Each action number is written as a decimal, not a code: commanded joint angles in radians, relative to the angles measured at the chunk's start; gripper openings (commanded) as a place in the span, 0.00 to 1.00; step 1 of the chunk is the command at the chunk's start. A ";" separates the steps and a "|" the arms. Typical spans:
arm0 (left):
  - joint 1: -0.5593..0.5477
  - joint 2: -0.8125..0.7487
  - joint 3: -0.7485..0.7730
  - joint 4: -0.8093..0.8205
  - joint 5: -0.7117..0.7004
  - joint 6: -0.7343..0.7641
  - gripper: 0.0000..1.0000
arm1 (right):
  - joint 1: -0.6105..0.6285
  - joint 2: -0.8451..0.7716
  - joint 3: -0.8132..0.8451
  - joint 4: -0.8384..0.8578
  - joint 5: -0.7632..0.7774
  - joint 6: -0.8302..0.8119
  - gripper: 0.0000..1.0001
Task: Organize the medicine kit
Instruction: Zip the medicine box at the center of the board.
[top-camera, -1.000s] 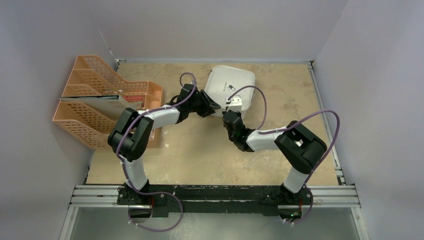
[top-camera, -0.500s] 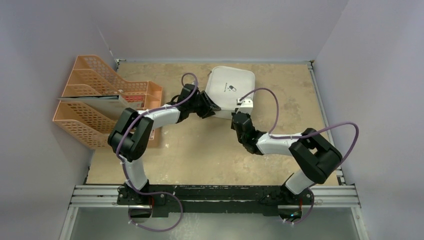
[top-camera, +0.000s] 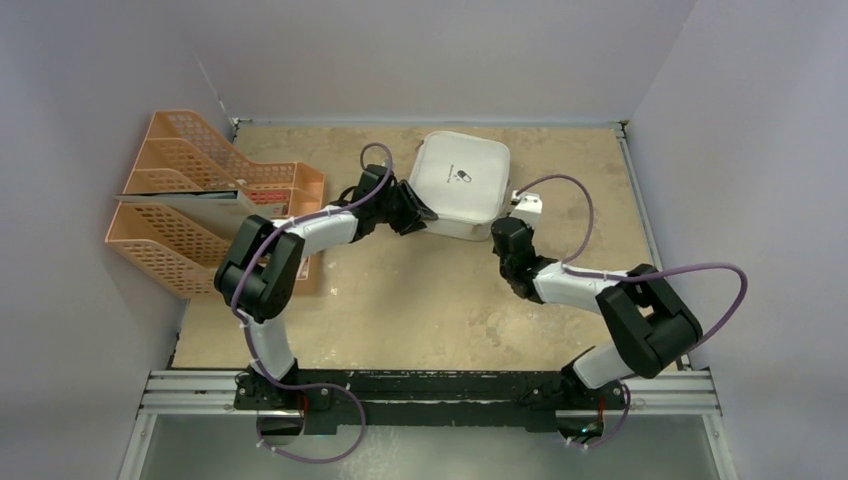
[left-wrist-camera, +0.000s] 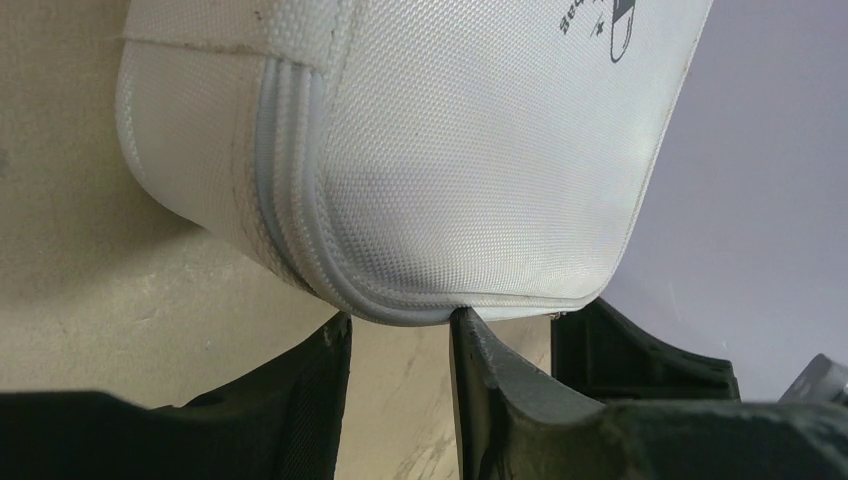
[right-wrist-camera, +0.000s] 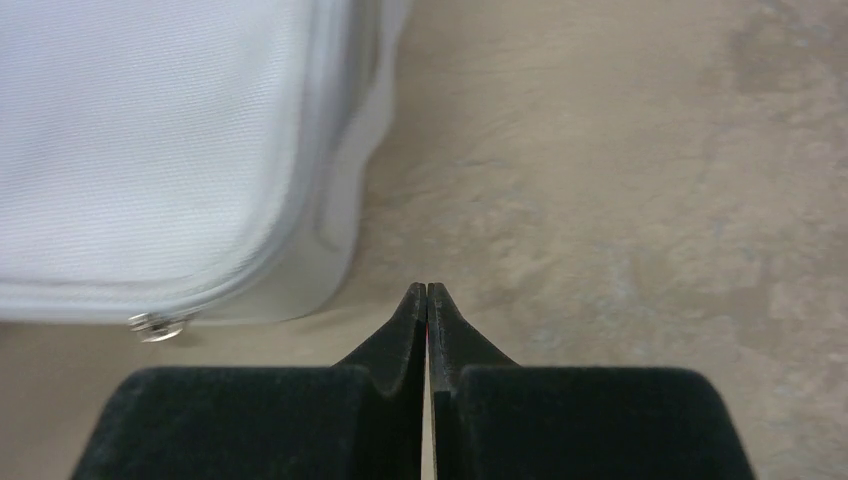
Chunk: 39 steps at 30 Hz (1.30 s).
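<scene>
Over the last second my right arm has swung out to the right along the near side of the pale grey-white rounded-square soft-shell medicine kit. The right gripper has gone from about the middle of that near edge to just off the near right corner. Its fingers are pressed flat together with nothing between them, over bare mottled beige table. The small metal zip pull lies on the kit's edge to the left of the fingertips, near but not in them. I read this as a zip run along the near side that has either reached the corner or let the pull slip, so the pull needs checking before I call the lid closed. The kit has stayed at the back middle of the table, lid down, logo up. The right arm now is bent, its elbow out to the right and its forearm angled in towards that corner. The left arm has not shifted: elbow bent, reaching across to the kit's near left corner. The left gripper is partly spread, its tips touching the corner seam and gripping nothing, which I take as bracing
</scene>
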<state>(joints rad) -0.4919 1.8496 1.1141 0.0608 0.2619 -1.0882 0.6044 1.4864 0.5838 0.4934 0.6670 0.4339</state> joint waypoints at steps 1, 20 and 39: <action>0.036 0.034 0.002 -0.163 -0.104 0.071 0.37 | -0.054 0.000 -0.004 -0.056 0.011 0.018 0.00; 0.041 -0.208 0.026 -0.149 0.165 0.388 0.47 | -0.083 -0.195 0.050 -0.262 -0.645 -0.044 0.37; 0.156 -0.116 0.179 -0.297 0.382 0.526 0.47 | -0.209 0.073 0.046 0.220 -1.008 0.061 0.65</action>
<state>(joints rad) -0.4053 1.6939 1.2736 -0.2848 0.5591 -0.5354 0.3981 1.5078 0.6403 0.4782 -0.2897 0.4461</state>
